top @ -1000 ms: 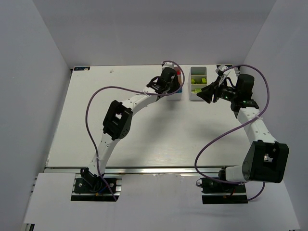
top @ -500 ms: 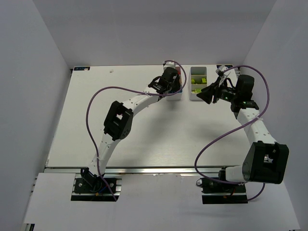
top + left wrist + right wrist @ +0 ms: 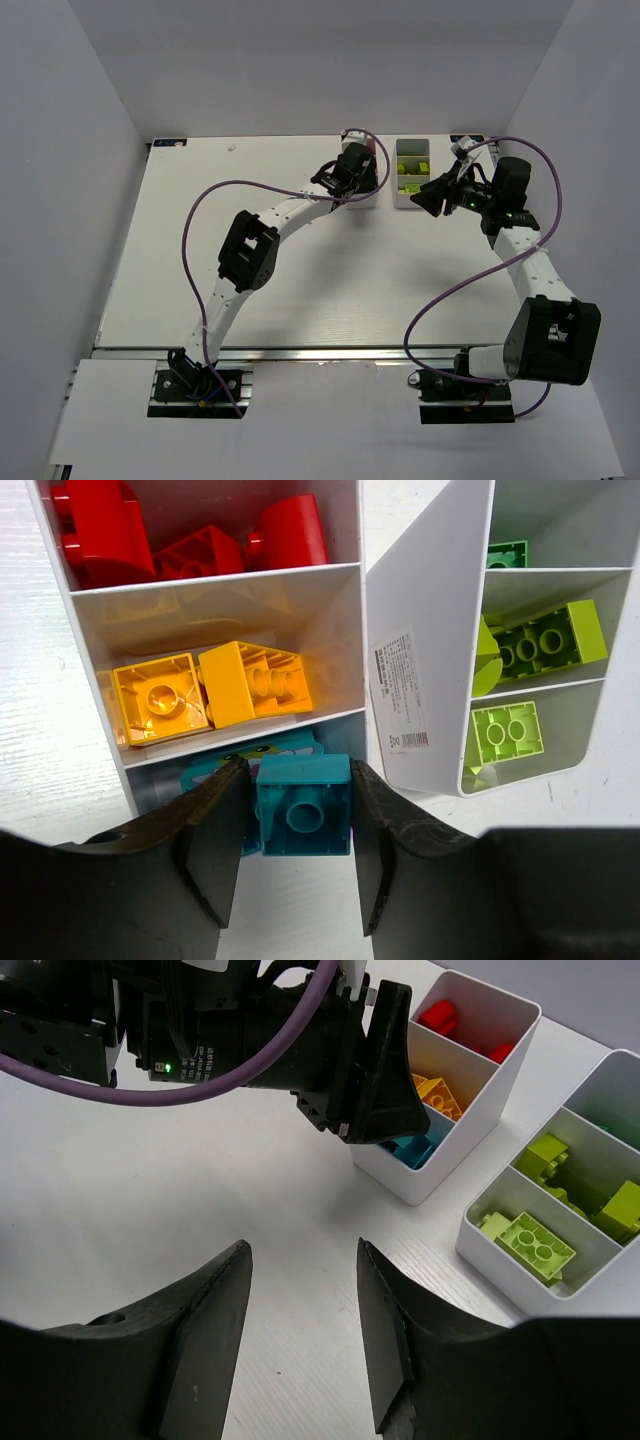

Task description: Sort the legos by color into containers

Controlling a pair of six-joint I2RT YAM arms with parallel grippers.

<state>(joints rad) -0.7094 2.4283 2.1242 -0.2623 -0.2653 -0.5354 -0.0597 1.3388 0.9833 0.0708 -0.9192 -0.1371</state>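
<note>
My left gripper point(image 3: 300, 770) hangs over the near end of the left container point(image 3: 348, 630), its jaws on either side of a cyan lego point(image 3: 303, 805). A thin gap shows on the brick's left side, so the jaws stand slightly open around it. That container holds red legos point(image 3: 100, 530) at the far end, yellow ones point(image 3: 250, 685) in the middle and cyan pieces point(image 3: 285, 748) nearest. The right container point(image 3: 420, 630) holds lime point(image 3: 505, 730) and green legos point(image 3: 530, 645). My right gripper point(image 3: 301, 1248) hovers open and empty over bare table beside the containers point(image 3: 410, 175).
Both white containers point(image 3: 365, 185) stand side by side at the table's far edge. The left arm's wrist and purple cable point(image 3: 200, 1070) reach across in front of the right wrist camera. White walls enclose the table on three sides.
The left gripper has stayed over the near end of the left container, and its jaws have loosened around the cyan lego. The right arm has stayed in place.
</note>
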